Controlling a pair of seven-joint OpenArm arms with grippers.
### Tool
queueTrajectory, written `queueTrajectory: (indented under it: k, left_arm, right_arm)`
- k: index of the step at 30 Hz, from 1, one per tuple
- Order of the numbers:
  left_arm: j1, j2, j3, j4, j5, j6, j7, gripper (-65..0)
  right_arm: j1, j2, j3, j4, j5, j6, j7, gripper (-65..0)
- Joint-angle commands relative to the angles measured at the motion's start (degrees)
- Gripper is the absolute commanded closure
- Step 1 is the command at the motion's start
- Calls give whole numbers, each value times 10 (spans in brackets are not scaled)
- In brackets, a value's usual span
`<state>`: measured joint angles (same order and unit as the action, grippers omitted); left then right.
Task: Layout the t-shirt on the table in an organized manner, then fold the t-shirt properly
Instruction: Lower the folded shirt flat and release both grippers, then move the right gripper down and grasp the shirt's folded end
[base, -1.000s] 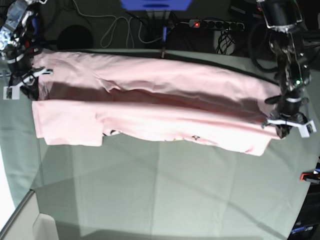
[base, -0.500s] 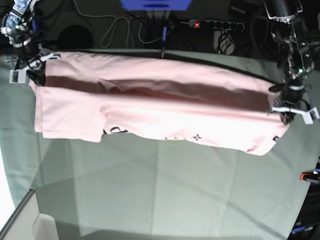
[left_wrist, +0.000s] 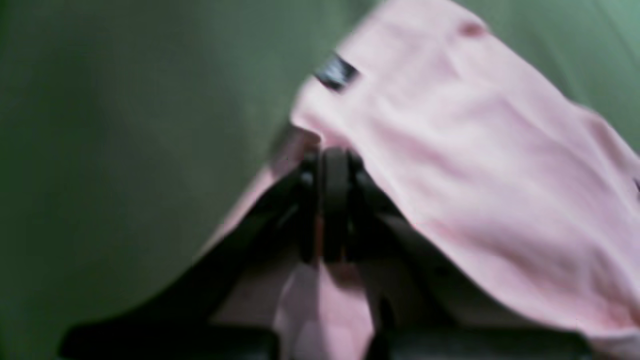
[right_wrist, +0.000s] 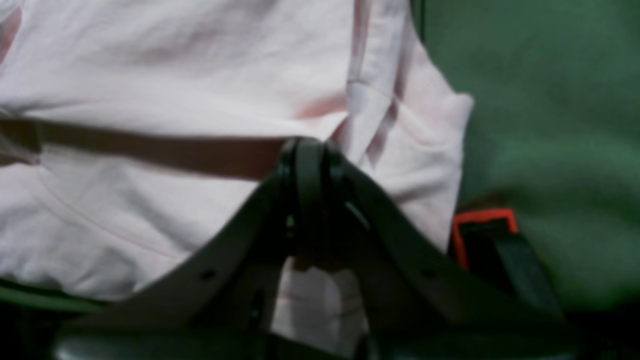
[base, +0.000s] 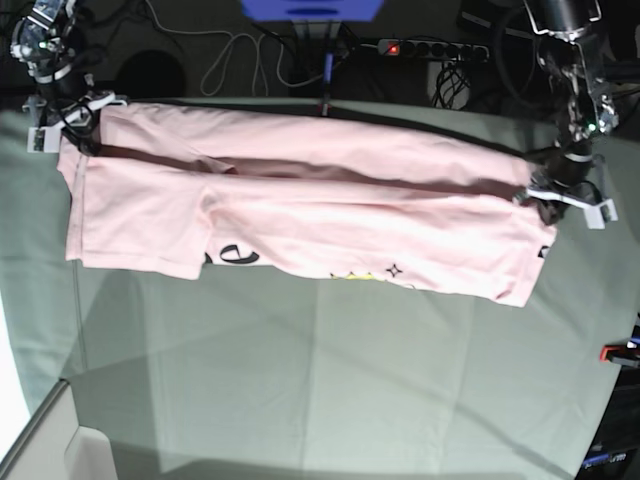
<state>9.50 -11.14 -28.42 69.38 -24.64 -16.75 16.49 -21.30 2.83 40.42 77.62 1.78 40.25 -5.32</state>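
The pale pink t-shirt (base: 300, 215) is stretched sideways across the far half of the table (base: 330, 380), doubled lengthwise. Bits of black lettering (base: 232, 257) peek out under its near edge. My right gripper (base: 70, 115) is shut on the shirt's far-left corner; in the right wrist view its jaws (right_wrist: 310, 150) pinch the pink cloth (right_wrist: 150, 100). My left gripper (base: 560, 195) is shut on the shirt's right end; the blurred left wrist view shows the gripper (left_wrist: 332, 160) closed on cloth (left_wrist: 475, 165) beside a small black mark (left_wrist: 336, 72).
A red clamp (base: 618, 352) sits at the table's right edge, and another red clamp (right_wrist: 482, 217) lies beside my right gripper. Behind the far edge are a power strip (base: 430, 48), cables and a blue object (base: 312, 8). A white corner (base: 90, 455) shows bottom left.
Both grippers have drawn the shirt toward the far edge. The shirt is pulled straighter, its near edge has shifted back, and more black lettering shows.
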Motion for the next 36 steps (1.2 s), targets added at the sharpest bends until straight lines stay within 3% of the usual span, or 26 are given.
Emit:
queueTrajectory:
  k: [1,4,6,9,11,16,21,29,32,36]
  left_arm:
    - [-7,-8,-4,5,-4,-10,-13,-6]
    - [-6,-8,-4,1,-4,-12,-12,-36]
    - [-4,-8,-4,1,-4,-11,-12,-118]
    - [0,-8,-4,1,-4,-10,-12,-243]
    - [8,-8,-4,5,-4,-10,-12,-290]
    - [10,-8,-7,6,-4,-10,-12,-297]
    - [10,13,-61,8,-4,-12,-12,-298]
    - [27,17,-90,53,-4,-13,-12,-298]
    - [27,17,-90,56,-4,-13,-12,-299]
    - [27,16,-90,61,-4,-13,-12,-299]
  right_arm:
    - [-4,7,2,10,7,-2,12,0]
    - [-6,9,2,11,7,-2,10,0]
    - [-6,12,1,11,6,-2,10,0]
    - [-10,16,4,11,6,-2,11,-56]
    - [-13,16,5,14,6,-2,11,-92]
    - [-14,14,30,15,8,-2,11,-163]
    - [-14,12,54,28,11,-2,11,-240]
    - [44,-15,135,86,10,-2,7,-302]
    - [76,-11,117,86,7,-2,6,-348]
    - [105,7,48,79,6,-2,-3,-361]
